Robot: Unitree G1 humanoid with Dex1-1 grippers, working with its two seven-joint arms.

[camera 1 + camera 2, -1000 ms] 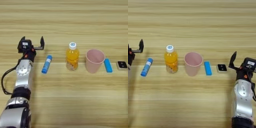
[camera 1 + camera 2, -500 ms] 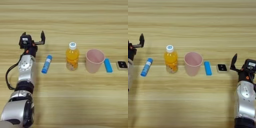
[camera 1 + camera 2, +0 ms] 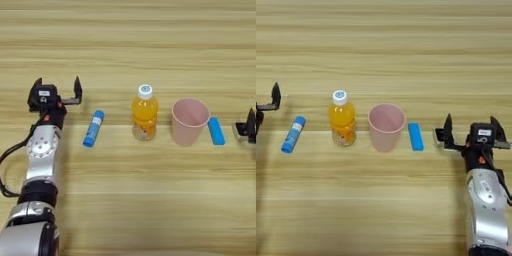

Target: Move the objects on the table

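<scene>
**Inspector A:** Layout first. Four items stand in one row across the table (image 3: pixel 128 45): the glue stick (image 3: pixel 93 128) lying flat at the left, the bottle (image 3: pixel 145 112) upright with its white cap on, the pink cup (image 3: pixel 189 121) upright and mouth up, and the blue block (image 3: pixel 415 136) lying flat just right of the cup. I judge the row is a deliberate staging: each piece is apart from its neighbours, so fingers can come down on either side without knocking the next one.

**Inspector B:** Agreed, with one reservation. The block lies near the cup, and that is the tightest gap in the row. Anything else on the surface?

**Inspector A:** A small dark item shows beside the right gripper's near finger. It is partly covered, so I cannot identify it or say whether it is touched.

**Inspector B:** End effectors, please.

**Inspector A:** Left gripper (image 3: pixel 56 88) sits up and left of the glue stick, close but apart from it. Its two black fingers are spread wide, with bare wood between them; it carries nothing. Right gripper (image 3: pixel 470 129) is right of the block, near it, fingers likewise spread wide and empty.

**Inspector B:** Reading of intent?

**Inspector A:** A judgement only: each arm is posted at its own end of the row, spread ready for the nearest flat item. No object is lifted, so the moving has not begun here.
</scene>
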